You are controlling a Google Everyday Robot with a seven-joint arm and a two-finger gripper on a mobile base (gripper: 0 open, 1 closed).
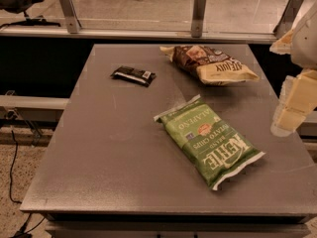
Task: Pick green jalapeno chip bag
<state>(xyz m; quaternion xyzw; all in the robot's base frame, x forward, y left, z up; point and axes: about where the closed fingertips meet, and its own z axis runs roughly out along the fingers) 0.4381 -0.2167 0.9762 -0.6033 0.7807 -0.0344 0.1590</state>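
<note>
Green bag (208, 142): flat on the table (99, 148), slanted, right of centre
My gripper (292, 110): at its 3 o'clock, apart, past the table's edge; spread open
Risk: glossy film may slip from a shallow pinch
Risk: drifting toward 12 o'clock, I'd take the brown bag (213, 63)

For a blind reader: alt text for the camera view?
A green chip bag lies flat on a grey table, the gripper at the picture's right edge, not touching it. A brown snack bag and a black bar lie farther back.
</note>
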